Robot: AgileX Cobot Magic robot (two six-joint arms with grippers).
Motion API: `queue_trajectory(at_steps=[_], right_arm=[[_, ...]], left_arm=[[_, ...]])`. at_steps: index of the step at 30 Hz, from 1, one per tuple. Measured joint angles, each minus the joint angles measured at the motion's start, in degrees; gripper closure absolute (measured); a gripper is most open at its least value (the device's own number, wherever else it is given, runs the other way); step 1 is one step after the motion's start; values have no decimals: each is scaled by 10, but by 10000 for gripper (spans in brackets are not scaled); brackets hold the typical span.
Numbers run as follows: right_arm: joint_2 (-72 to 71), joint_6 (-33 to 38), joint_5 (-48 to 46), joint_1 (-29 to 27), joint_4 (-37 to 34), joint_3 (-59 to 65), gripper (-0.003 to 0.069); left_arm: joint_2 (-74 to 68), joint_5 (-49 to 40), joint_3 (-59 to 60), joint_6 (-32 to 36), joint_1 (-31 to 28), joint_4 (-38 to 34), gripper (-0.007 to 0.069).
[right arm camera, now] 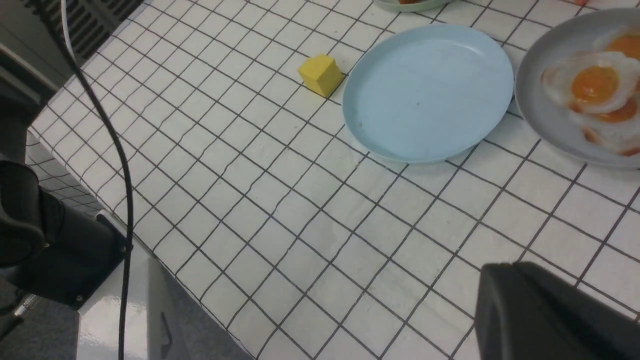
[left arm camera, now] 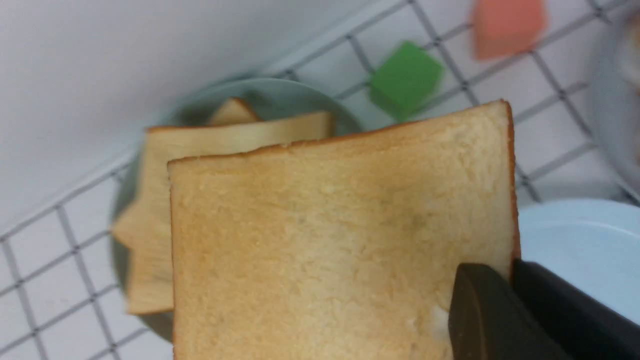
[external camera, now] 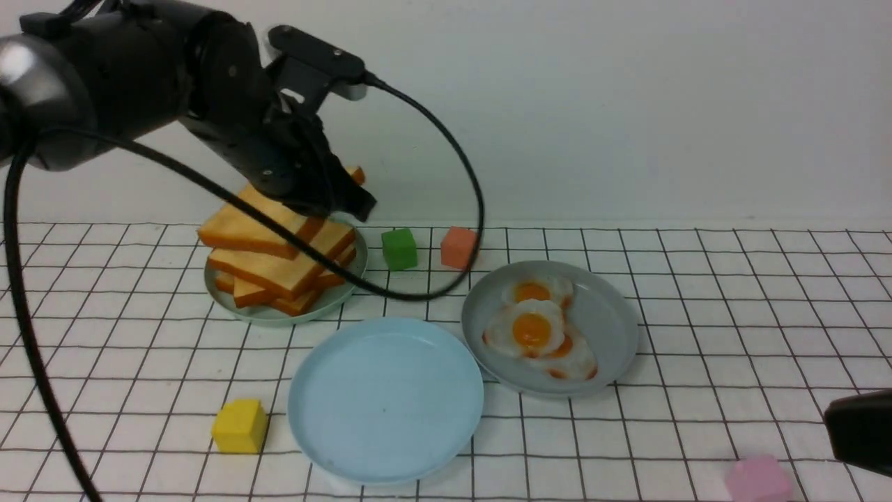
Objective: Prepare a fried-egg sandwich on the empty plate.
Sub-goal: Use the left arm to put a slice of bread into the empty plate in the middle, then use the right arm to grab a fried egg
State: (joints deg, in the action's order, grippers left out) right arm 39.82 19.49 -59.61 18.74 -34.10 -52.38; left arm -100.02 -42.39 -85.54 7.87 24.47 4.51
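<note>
Gripping a toast slice (left arm camera: 340,240) in the left claw (left arm camera: 502,305), one finger mostly hidden beneath it. Holding the right claw (external camera: 858,431) closed together, mostly cut off at the edge.

toast slice (external camera: 244,226) (left arm camera: 340,235) pinched at one edge in my left claw (external camera: 347,199) (left arm camera: 505,300): square, golden-brown, orange crust, tilted, high at the claw end and low at the other. no egg on it yet.

empty plate (external camera: 385,397) (left arm camera: 580,245) (right arm camera: 427,92): round, shallow, sky-blue w/ low rim, lying flat and bare. sits below my left claw, nearer me and a bit to its right; fwd and left of my right claw (external camera: 860,429) (right arm camera: 550,315).

fried eggs (external camera: 533,331) (right arm camera: 595,85): white w/ orange yolks, overlapping in a heap, below-right of my left claw, fwd-left of the right one, just beside the plate.
</note>
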Motion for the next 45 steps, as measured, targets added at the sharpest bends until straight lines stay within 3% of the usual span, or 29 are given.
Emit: queue_trajectory(at_steps=[8, 19, 23, 31, 35, 38, 45], right_arm=[[-42, 0, 0, 0, 8, 0, 634], [-58, 0, -3, 0, -2, 0, 629], [-58, 0, -4, 0, -6, 0, 629], [-58, 0, -8, 0, -7, -1, 629], [-49, 0, 1, 0, -4, -1, 629], [-14, 0, 24, 0, 4, -1, 628], [153, 0, 120, 0, 18, -1, 616]], left_arm=[[15, 3, 128, -42, 103, -1, 587], [-35, 77, 143, -44, 116, 17, 575], [-39, 86, 143, -44, 116, 9, 521], [-40, 82, 143, -49, 116, 8, 274], [-23, 33, 134, -59, 116, -13, 235], [38, -4, 115, -79, 116, -45, 289], [282, -9, 139, -79, 116, -105, 620]])
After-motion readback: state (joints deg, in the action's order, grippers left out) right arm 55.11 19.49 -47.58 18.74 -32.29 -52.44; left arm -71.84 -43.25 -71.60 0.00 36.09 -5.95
